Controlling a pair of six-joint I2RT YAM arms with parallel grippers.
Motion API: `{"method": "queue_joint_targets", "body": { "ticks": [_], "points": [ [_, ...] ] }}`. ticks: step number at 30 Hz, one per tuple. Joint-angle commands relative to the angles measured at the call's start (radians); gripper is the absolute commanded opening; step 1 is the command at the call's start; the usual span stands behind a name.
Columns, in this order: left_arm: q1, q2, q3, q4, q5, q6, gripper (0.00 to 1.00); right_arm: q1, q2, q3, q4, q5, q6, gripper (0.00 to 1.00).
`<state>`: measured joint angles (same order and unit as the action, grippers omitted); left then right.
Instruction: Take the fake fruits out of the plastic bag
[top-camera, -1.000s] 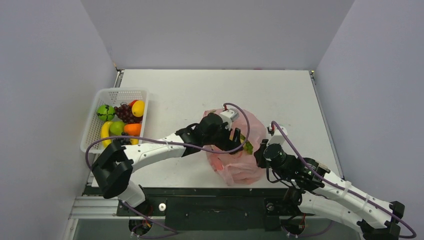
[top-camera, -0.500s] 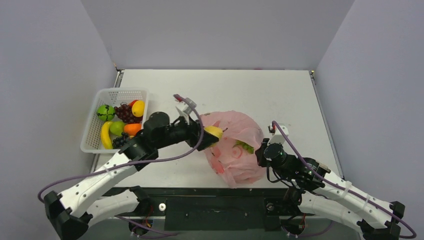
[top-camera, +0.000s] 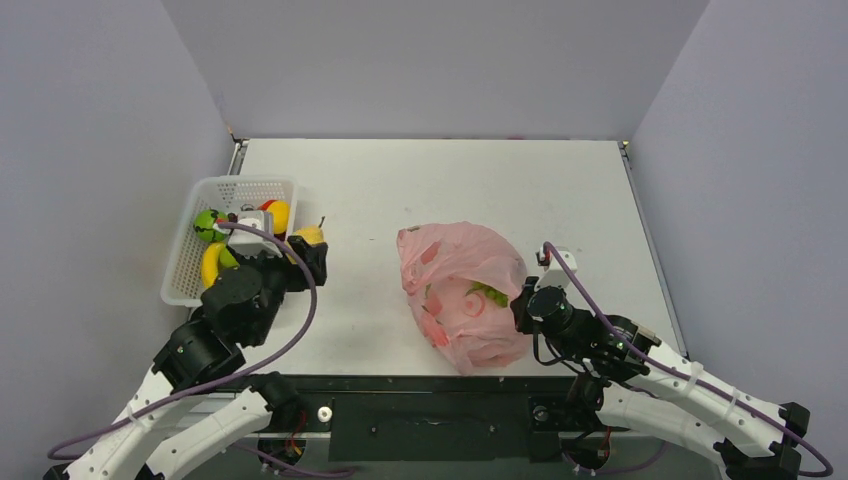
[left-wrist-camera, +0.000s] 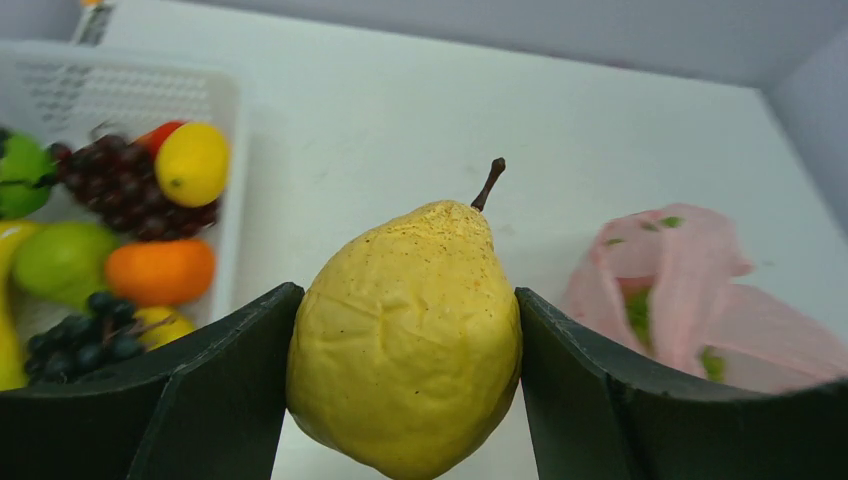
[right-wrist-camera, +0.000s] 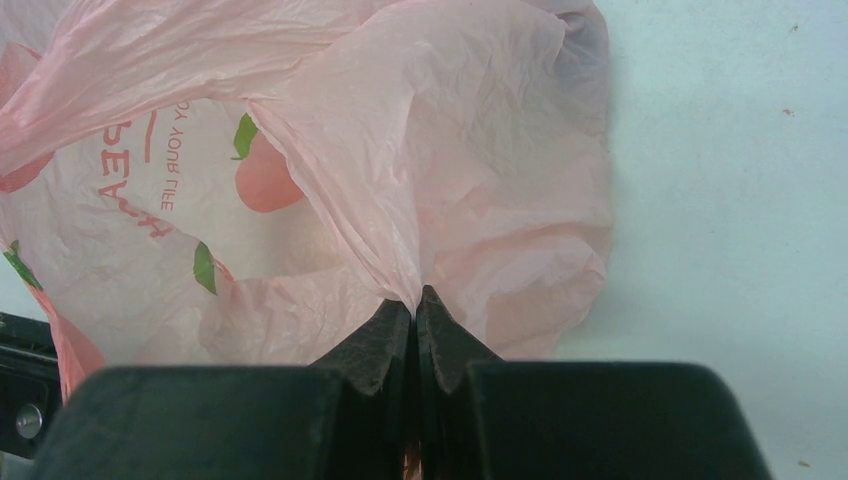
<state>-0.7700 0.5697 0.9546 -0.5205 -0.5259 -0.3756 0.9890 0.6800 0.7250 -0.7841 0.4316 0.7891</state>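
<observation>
A yellow pear (left-wrist-camera: 405, 330) with a brown stem sits squeezed between the two black fingers of my left gripper (left-wrist-camera: 403, 350). In the top view that gripper (top-camera: 308, 250) hovers with the pear (top-camera: 310, 236) just right of the white mesh basket (top-camera: 178, 272). The pink plastic bag (top-camera: 455, 290) lies crumpled at the table's middle right, with something green (top-camera: 490, 295) showing through its film. My right gripper (right-wrist-camera: 415, 305) is shut on a pinched fold of the bag (right-wrist-camera: 400, 150) at its right edge. In the top view it (top-camera: 520, 305) sits against the bag's right side.
The basket (left-wrist-camera: 225, 100) holds a lemon (left-wrist-camera: 192, 163), dark grapes (left-wrist-camera: 120, 185), an orange (left-wrist-camera: 160, 270), a green pear (left-wrist-camera: 62, 262), a watermelon (left-wrist-camera: 20, 175) and a banana (top-camera: 210, 268). Grey walls close in the white table (top-camera: 440, 180) on three sides.
My left arm has swung left from the bag's mouth to beside the basket, carrying the yellow pear. The bag has slumped a little. The right gripper kept its hold.
</observation>
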Motion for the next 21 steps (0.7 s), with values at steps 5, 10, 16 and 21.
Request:
{"method": "queue_joint_targets", "body": {
  "ticks": [5,10,16,21],
  "points": [
    [0.058,0.047,-0.135,-0.224,-0.428,-0.056,0.03,-0.004,0.013,0.033,0.035,0.032,-0.027,0.0],
    [0.295,0.078,-0.185,-0.07,-0.334,0.033,0.09,-0.005,-0.004,0.032,0.036,0.024,-0.027,0.0],
    [0.697,0.179,-0.18,0.107,-0.05,0.052,0.07,-0.004,-0.022,0.029,0.031,0.018,-0.018,0.0],
    [0.96,0.265,-0.19,0.22,0.12,0.006,0.05,-0.005,-0.041,0.026,0.029,0.023,-0.013,0.0]
  ]
}}
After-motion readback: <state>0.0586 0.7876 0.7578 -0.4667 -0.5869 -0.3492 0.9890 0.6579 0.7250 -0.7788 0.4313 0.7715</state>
